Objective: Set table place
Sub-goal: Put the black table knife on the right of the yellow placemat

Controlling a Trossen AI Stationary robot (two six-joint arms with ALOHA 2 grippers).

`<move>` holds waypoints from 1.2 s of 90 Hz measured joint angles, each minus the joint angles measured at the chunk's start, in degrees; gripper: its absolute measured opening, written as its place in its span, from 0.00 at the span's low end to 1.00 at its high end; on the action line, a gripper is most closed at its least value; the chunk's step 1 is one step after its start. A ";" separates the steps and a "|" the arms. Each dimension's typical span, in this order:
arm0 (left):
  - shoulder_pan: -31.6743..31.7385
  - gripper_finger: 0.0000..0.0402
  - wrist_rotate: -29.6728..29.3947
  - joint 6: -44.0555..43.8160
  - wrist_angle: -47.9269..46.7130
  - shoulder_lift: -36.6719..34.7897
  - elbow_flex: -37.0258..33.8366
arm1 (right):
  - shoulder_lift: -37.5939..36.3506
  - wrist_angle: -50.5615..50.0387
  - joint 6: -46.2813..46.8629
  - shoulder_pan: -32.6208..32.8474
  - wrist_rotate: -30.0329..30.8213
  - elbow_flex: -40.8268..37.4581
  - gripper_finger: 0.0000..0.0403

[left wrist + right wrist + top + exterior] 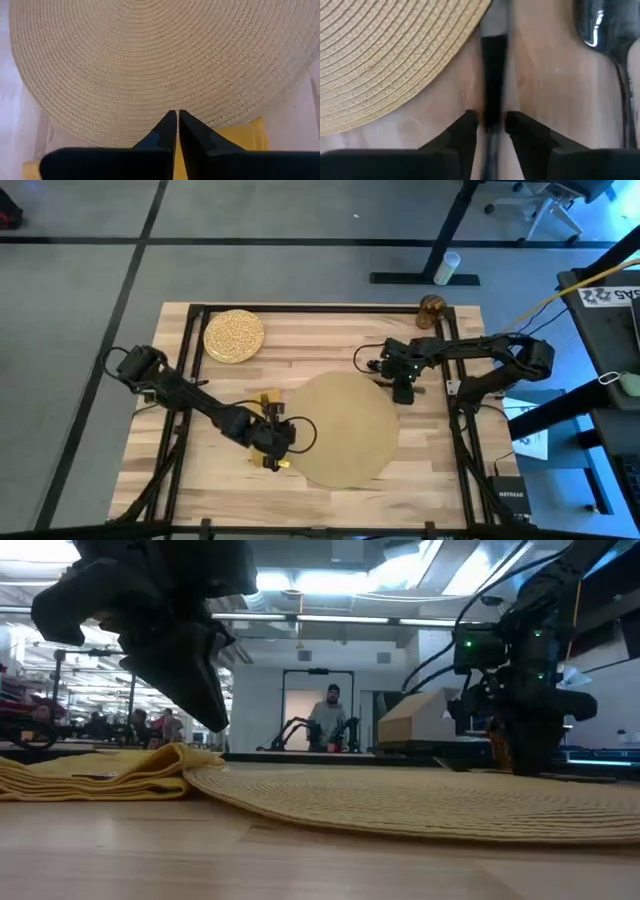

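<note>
The right end effector (487,125) is pinching a dark utensil (492,75) at the placemat's (345,430) 1 o'clock edge; the left end effector (177,125), pressed together, is hovering over the napkin (110,772) at 9 o'clock. Next, I judge, the utensil needs laying straight beside the placemat.

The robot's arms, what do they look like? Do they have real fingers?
Both arms are black and jointed, with thin black cables looping along them. Each hand, left hand and right hand, ends in two flat, dark, wedge-shaped fingers. The right arm shows small green lights.
</note>
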 joint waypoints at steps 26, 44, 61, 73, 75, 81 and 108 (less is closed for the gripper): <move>0.03 0.00 -0.45 -0.31 -0.04 0.00 -0.18 | 0.03 1.56 0.94 -2.67 0.10 -0.13 0.03; -0.04 0.00 -1.48 -0.14 0.01 0.00 -0.18 | -2.72 3.71 2.03 -2.84 5.33 1.63 0.01; -0.10 0.00 -1.97 -0.24 0.05 -0.27 -0.18 | -5.76 1.40 2.43 -2.74 2.32 4.19 0.01; -0.41 0.00 -2.31 -0.25 0.04 -0.50 -0.18 | -6.22 0.29 3.04 -1.58 0.34 4.61 0.01; -0.41 0.00 -2.33 -0.11 0.03 -0.52 -0.18 | -6.27 0.34 2.93 -1.54 0.03 4.71 0.01; -0.41 0.00 -2.39 -0.17 0.06 -0.61 -0.18 | -6.10 -0.60 1.47 -1.50 -0.21 4.71 0.00; 0.51 0.00 -2.60 -0.25 0.21 -0.61 -0.18 | -5.73 -2.38 -3.12 -1.58 -1.26 4.70 0.05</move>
